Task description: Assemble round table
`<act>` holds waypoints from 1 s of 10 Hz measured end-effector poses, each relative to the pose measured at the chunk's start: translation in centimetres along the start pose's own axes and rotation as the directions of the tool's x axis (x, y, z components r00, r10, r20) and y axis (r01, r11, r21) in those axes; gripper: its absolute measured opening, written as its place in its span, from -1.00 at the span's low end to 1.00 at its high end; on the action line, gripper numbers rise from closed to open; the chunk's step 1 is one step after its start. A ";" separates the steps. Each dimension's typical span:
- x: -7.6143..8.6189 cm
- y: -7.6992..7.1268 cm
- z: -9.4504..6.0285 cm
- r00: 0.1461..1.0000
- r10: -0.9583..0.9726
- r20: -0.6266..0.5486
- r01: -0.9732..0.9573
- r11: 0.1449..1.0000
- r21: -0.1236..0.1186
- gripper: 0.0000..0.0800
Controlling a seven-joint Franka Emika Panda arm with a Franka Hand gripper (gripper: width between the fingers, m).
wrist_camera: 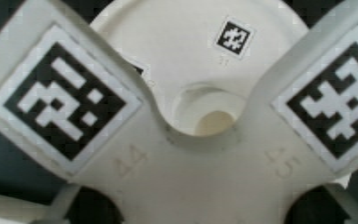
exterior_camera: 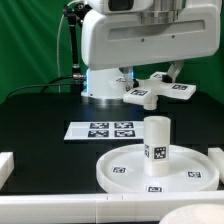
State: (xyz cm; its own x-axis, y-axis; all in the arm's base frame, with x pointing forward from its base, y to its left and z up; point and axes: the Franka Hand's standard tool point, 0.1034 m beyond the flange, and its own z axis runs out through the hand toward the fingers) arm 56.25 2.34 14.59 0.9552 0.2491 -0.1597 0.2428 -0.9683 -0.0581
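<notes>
The cross-shaped piece [exterior_camera: 156,92] is white with square tags on its arms. It hangs under my gripper [exterior_camera: 166,72] at the back, held high above the black table. In the wrist view the cross-shaped piece [wrist_camera: 194,150] fills the picture, with the cylinder leg's top showing between two tagged arms. My gripper [wrist_camera: 208,206] is shut on its near part, one dark finger [wrist_camera: 94,206] on each side. The round disc [exterior_camera: 120,160] lies at the front. The short cylinder leg [exterior_camera: 157,140] stands upright on it. A rounded white surface with a small tag [wrist_camera: 234,37] shows past the cross piece; I cannot tell which part it is.
The marker board [exterior_camera: 101,130] lies flat on the table between the robot base [exterior_camera: 100,85] and the disc. White rails run along the front edge [exterior_camera: 50,208] and the exterior view's left [exterior_camera: 5,165]. A green backdrop stands behind.
</notes>
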 end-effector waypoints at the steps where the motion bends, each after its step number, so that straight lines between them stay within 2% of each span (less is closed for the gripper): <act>1: 0.0 0.0 0.1 1.000 0.000 0.001 0.000 1.000 0.000 0.11; 2: 0.0 -0.1 0.1 1.000 -0.004 -0.003 0.004 1.000 -0.004 0.11; 3: 0.4 -0.7 0.2 0.999 -0.024 -0.036 0.023 0.999 -0.022 0.11; 5: 0.8 -1.5 0.8 0.998 -0.044 -0.045 0.043 0.999 -0.029 0.11; 10: -0.1 -1.2 2.6 0.999 -0.034 -0.041 0.032 0.999 -0.030 0.11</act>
State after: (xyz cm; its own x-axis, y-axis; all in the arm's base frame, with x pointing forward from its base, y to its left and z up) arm 55.39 3.50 12.10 0.9527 0.2807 -0.1168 0.2786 -0.9598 -0.0338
